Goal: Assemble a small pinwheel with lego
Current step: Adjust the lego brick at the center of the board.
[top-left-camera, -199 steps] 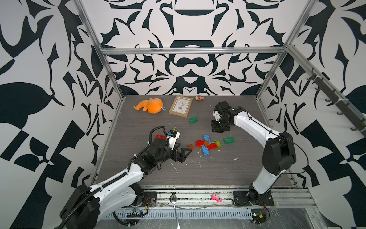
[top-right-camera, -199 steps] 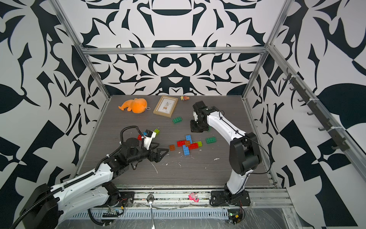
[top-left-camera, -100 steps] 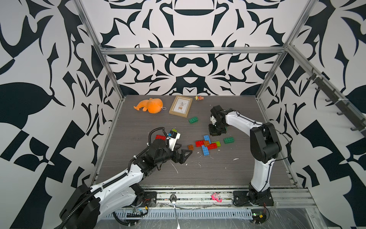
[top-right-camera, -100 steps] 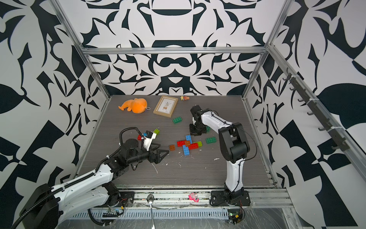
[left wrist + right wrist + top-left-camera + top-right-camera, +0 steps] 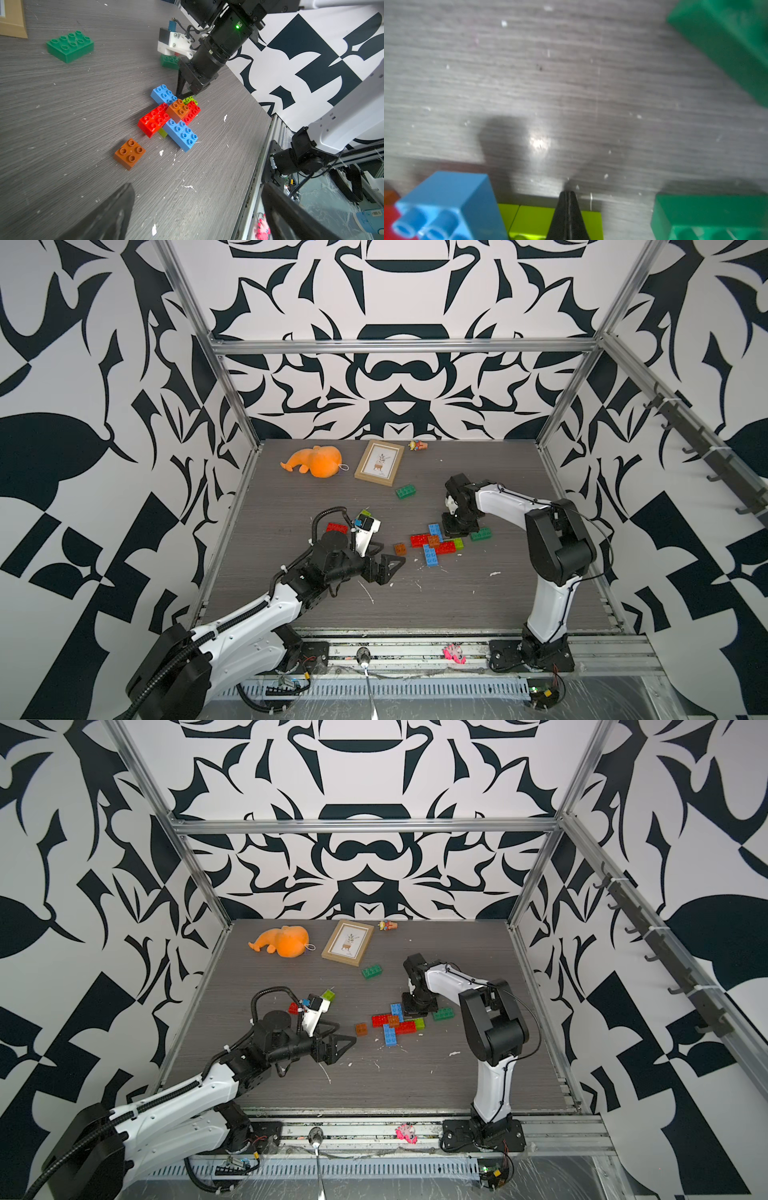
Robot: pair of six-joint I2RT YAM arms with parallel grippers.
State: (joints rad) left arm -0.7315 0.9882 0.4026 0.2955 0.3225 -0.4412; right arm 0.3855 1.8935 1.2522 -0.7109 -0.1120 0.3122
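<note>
The lego pinwheel (image 5: 434, 541) lies mid-table: crossed red and blue bricks, an orange-brown square (image 5: 178, 109) on top, lime green (image 5: 533, 220) under one edge. My right gripper (image 5: 182, 96) is shut, holding nothing, its tips (image 5: 568, 194) down against that lime brick's far side. My left gripper (image 5: 397, 570) hovers open and empty near a loose orange-brown square (image 5: 400, 548). Dark green bricks lie at the back (image 5: 406, 491) and right of the right gripper (image 5: 482, 535). A red brick (image 5: 336, 527) sits partly hidden behind the left wrist.
At the back lie an orange plush toy (image 5: 320, 462), a framed picture (image 5: 379, 462) and a small figurine (image 5: 417, 445). White crumbs dot the tabletop. A pink object (image 5: 453, 653) rests on the front rail, beyond the table's front edge.
The right arm has folded its elbow in, and its shut gripper has come forward and down to the pinwheel's far edge. The left arm has barely moved.
</note>
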